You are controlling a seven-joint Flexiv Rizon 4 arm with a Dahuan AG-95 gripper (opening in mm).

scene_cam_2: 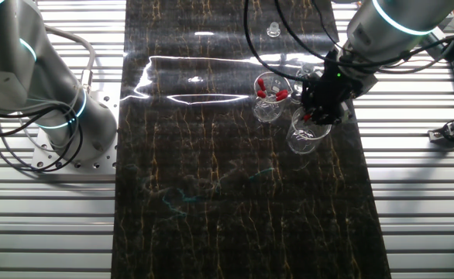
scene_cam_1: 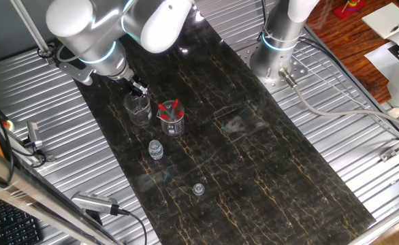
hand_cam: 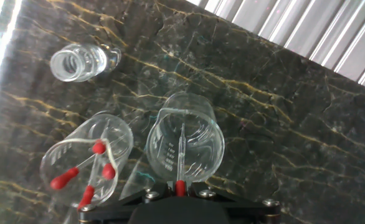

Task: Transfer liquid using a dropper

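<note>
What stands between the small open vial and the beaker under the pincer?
Nothing: in the hand view bare dark mat separates the vial from the beaker. The beaker holding spare droppers stands aside.

We see a dark marbled mat [scene_cam_1: 254, 156] lying along the ribbed metal desk [scene_cam_1: 363, 143]. On it two clear beakers stand just beside each other, one with printed graduations [hand_cam: 184, 144] and one with red-bulbed pipettes leaning inside [hand_cam: 88, 160]. Near them stands a small clear vial [scene_cam_1: 156, 149], and farther along the mat we spot a tiny clear cap or stopper [scene_cam_1: 198, 188].
</note>
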